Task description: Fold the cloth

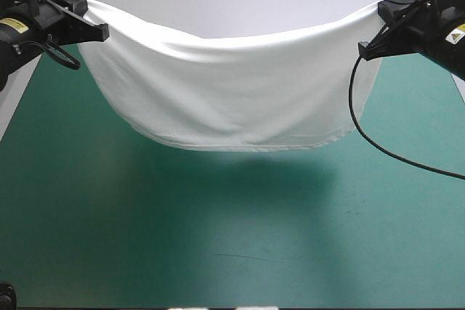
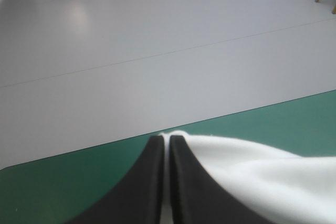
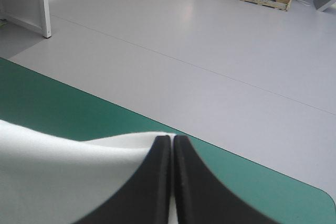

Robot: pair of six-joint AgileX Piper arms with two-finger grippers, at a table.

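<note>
Above the far part of the teal-green table cover (image 1: 218, 245), the white cloth hangs stretched between the two arms. Its upper edge sags in the middle and its lower hem appears clear of the table, with a shadow beneath. The left gripper (image 2: 166, 139) has its black fingers pressed together on one upper corner, with only a thin sliver of fabric showing at the tips. The right gripper (image 3: 171, 138) is clamped likewise on the opposite corner. The main risk, as I judge it, is that thin bite: if the arms pull wider or swing quickly, a corner could slip free and the cloth would drop into a heap. Lowering unevenly could let the slack middle land first and bunch, giving a wrinkled or skewed fold. Setting it down too close to the far edge could leave fabric draped off the table.
</note>
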